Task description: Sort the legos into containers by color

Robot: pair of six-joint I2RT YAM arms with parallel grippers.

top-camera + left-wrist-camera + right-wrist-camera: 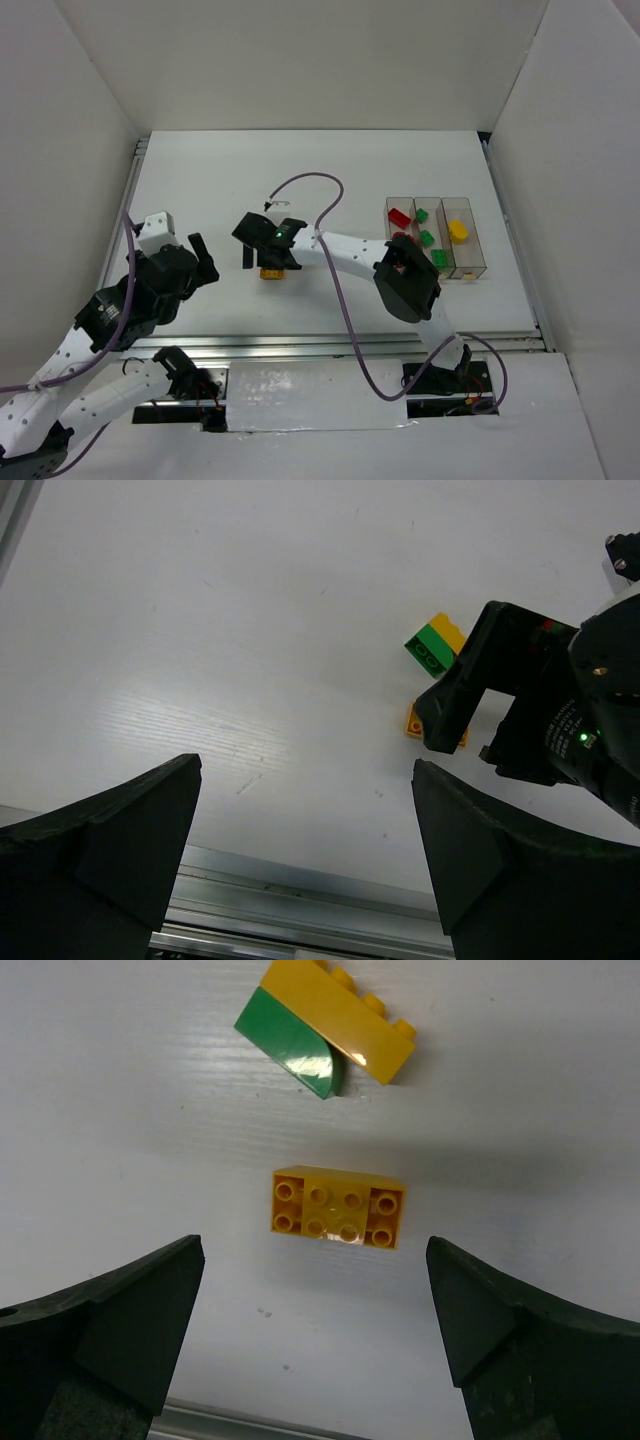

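Lab test booth (white walls [300, 60], aluminium rail [330, 345])

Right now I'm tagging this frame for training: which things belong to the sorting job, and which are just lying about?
Job: loose yellow brick; far yellow brick touching a green brick; containers holding sorted bricks; right gripper, open above the loose brick.
Lying about: purple cable; metal rail; left gripper, open, holding nothing.

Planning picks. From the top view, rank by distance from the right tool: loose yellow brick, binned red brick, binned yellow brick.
1. Loose yellow brick, directly under the right tool.
2. Red brick, in the left bin.
3. Binned yellow brick, in the right bin, farthest right.
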